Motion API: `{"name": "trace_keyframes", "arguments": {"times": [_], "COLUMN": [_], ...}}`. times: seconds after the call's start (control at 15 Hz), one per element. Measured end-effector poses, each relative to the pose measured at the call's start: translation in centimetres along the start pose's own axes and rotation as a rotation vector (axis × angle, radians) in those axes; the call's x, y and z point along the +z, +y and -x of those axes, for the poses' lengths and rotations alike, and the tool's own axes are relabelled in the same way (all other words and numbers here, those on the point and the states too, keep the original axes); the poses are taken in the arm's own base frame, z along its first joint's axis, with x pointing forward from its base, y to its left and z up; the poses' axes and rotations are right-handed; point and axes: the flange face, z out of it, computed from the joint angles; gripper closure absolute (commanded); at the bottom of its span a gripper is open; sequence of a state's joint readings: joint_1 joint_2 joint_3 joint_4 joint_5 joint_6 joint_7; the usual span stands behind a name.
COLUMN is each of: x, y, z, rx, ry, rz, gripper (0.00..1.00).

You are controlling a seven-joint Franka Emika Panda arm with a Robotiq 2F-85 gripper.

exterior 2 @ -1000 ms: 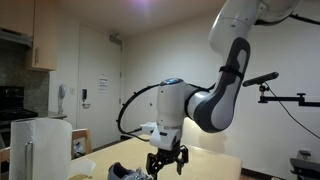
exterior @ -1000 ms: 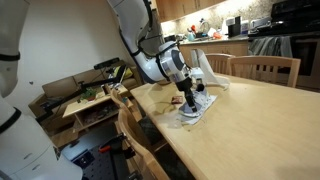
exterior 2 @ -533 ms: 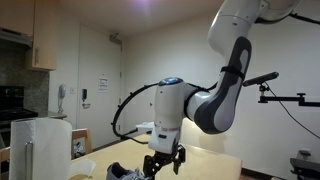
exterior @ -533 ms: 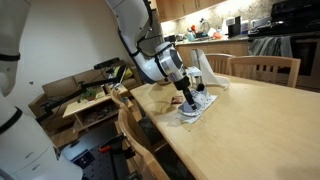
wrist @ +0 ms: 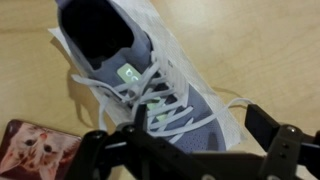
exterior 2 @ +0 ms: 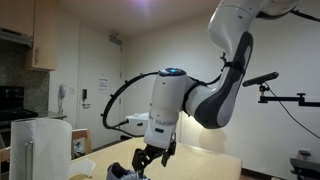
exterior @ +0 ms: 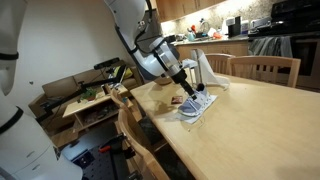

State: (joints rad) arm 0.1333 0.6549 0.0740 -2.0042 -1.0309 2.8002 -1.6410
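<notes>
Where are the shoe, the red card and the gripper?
shoe (wrist: 195, 95), wrist view, grey side panel.
red card (wrist: 35, 150), wrist view, its printed face.
gripper (exterior: 187, 93), in an exterior view, midway between the fingertips.

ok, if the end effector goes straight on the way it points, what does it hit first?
Probably the grey sneaker, at its white laces: the wrist view shows them roughly centred under the open end effector. How far off is unclear.

The shoe (wrist: 140, 85) lies on a sheet of paper (exterior: 187, 117) on the table (exterior: 262, 130), near the table's edge. The gripper (wrist: 185, 150) hangs just above the laces. In the wrist view a picture card (wrist: 30, 150) lies left of the shoe. A chair (exterior: 268, 68) stands behind the table.
</notes>
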Motion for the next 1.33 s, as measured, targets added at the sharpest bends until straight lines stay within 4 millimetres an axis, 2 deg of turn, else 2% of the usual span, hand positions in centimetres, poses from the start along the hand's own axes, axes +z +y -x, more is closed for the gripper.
{"name": "trace_keyframes", "arguments": {"times": [0.07,0.2,0.8,0.87,1.33], "x": [-0.3,-0.9,-1.8,-1.8,-2.6], "y": [0.1,0.3,1.6,1.6,1.8], "z": [0.3,0.6,0.0,-0.1,0.2], "rx": [-0.005,-0.014,-0.033,-0.033,-0.039], "ry": [-0.01,-0.023,-0.025,-0.025,-0.038], "rz": [0.004,0.009,0.032,0.032,0.039], "gripper": [0.0,0.27,0.95,1.0,1.0]}}
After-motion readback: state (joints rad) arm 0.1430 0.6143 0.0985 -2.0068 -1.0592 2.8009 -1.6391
